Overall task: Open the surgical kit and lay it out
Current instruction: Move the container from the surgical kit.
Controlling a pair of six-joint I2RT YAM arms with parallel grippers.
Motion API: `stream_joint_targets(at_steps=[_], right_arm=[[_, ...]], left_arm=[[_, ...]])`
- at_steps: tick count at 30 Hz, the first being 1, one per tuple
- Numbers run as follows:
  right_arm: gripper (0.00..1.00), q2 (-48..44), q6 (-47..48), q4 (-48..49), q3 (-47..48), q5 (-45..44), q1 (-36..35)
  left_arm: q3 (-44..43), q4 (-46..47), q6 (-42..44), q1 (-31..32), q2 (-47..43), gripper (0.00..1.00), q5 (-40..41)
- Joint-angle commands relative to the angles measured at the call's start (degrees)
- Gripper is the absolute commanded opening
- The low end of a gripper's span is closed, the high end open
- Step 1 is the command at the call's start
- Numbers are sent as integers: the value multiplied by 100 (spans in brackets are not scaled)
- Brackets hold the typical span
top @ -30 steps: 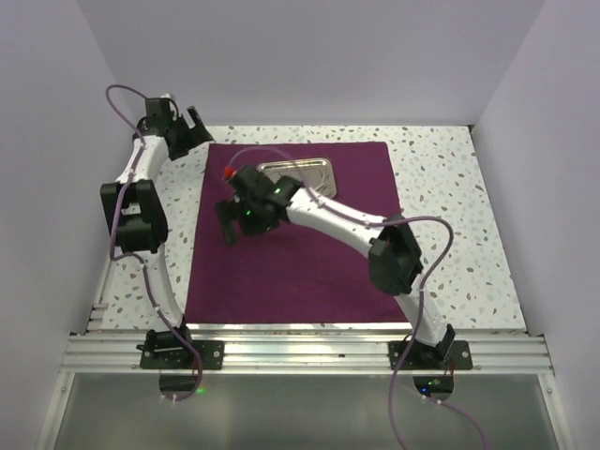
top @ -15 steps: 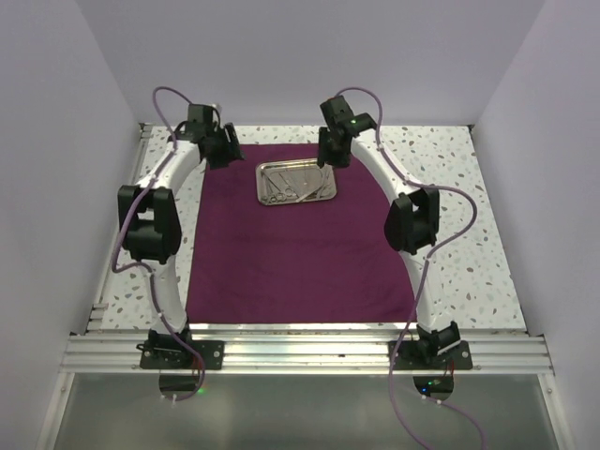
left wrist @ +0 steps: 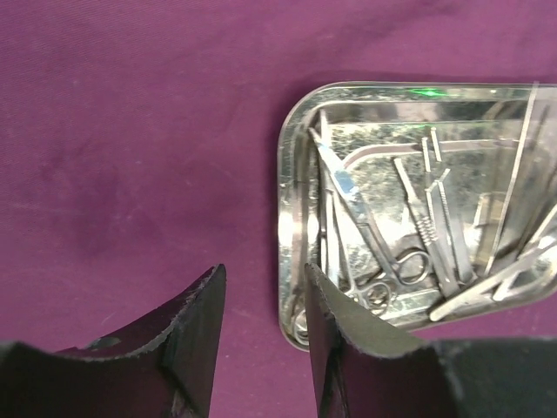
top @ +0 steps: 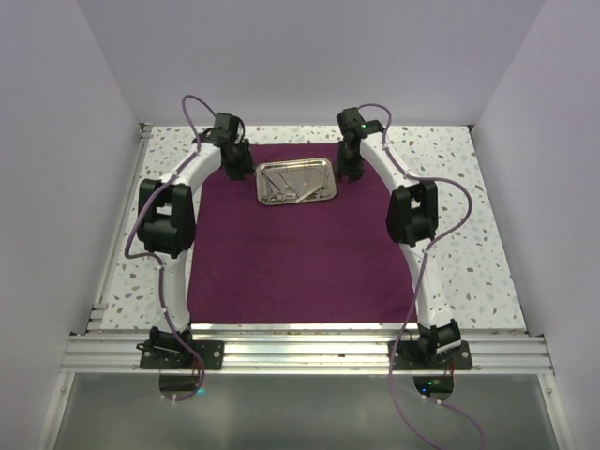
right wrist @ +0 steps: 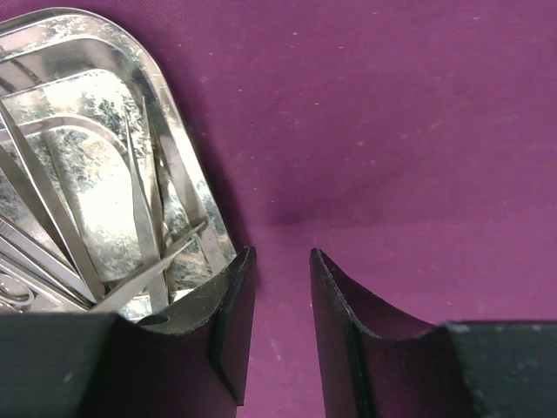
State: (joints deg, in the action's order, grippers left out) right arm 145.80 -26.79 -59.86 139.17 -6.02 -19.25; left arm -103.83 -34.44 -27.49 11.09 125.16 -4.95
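The surgical kit's maroon cloth (top: 291, 262) lies spread flat on the table. On its far middle sits the shiny steel tray (top: 295, 162) with thin silver instruments (top: 291, 187) lying in it. My left gripper (top: 236, 167) is low at the tray's left end. In the left wrist view its jaws (left wrist: 263, 277) stand partly open, with cloth (left wrist: 130, 131) and the tray's (left wrist: 291, 165) left rim in the gap. My right gripper (top: 351, 169) is at the tray's right end. Its jaws (right wrist: 280, 257) are partly open over bare cloth (right wrist: 392, 104), and one finger covers the tray's (right wrist: 183, 148) corner.
Speckled white tabletop (top: 450, 187) borders the cloth on both sides and behind. Plain walls close in the back and both sides. An aluminium rail (top: 300, 352) with both arm bases runs along the near edge. Purple cables loop off each arm.
The right arm swung from mid-cloth to the tray's right end. The left arm moved from the far left corner to the tray's left end. Both jaws narrowed.
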Motion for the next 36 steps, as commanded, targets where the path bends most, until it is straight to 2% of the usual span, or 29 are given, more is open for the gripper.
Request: stream_joint_targets(at_steps=[1, 19, 23, 36], right_arm=[[35, 106, -90, 0, 294, 198, -62], [35, 133, -196, 282, -75, 242, -123], [31, 212, -169, 229, 22, 198, -176], [26, 467, -195, 97, 110, 136, -264]], left_arm=[[-173, -133, 32, -19, 8, 45, 257], [30, 51, 191, -19, 192, 39, 126], [3, 77, 200, -19, 263, 39, 73], [-129, 235, 296, 51, 368, 39, -164]])
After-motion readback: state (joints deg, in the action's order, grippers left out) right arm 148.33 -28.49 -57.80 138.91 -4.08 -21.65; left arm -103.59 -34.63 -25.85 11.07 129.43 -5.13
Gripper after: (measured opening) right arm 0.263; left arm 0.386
